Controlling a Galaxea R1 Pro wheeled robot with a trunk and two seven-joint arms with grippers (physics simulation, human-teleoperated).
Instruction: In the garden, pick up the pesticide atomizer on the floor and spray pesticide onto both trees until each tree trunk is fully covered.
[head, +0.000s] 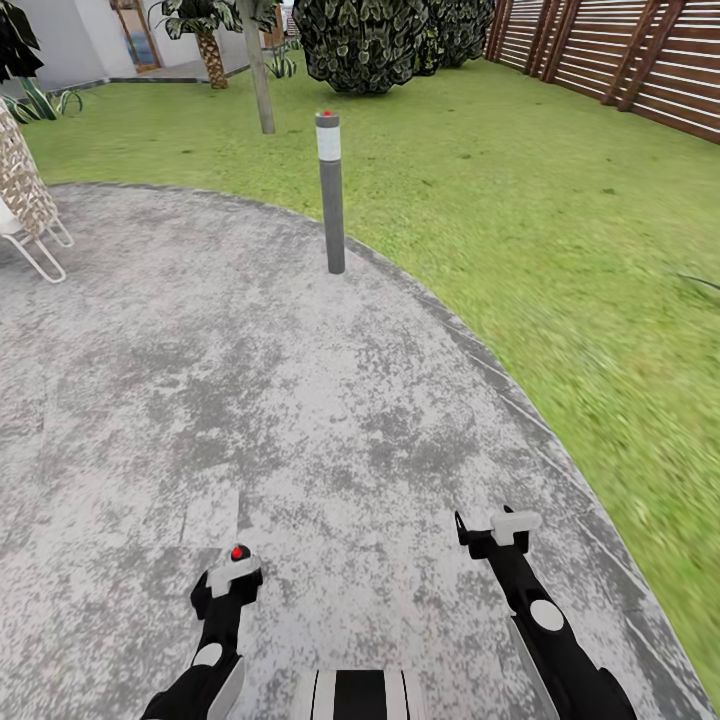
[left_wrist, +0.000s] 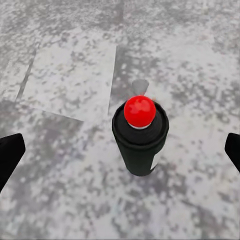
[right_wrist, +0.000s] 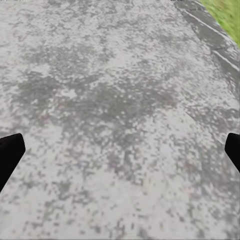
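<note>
Black round-topped pesticide atomizer — mottled paving

Paving is showing rough, mottled grey stone; pesticide atomizer is presenting matt black body, glossy red cap.

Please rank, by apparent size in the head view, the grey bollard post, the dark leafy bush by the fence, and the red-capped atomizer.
1. Dark leafy bush, largest, although far off.
2. Grey bollard post.
3. Red-capped atomizer at the left gripper, smallest despite being nearest; mostly hidden, so its full extent is unsure.
</note>
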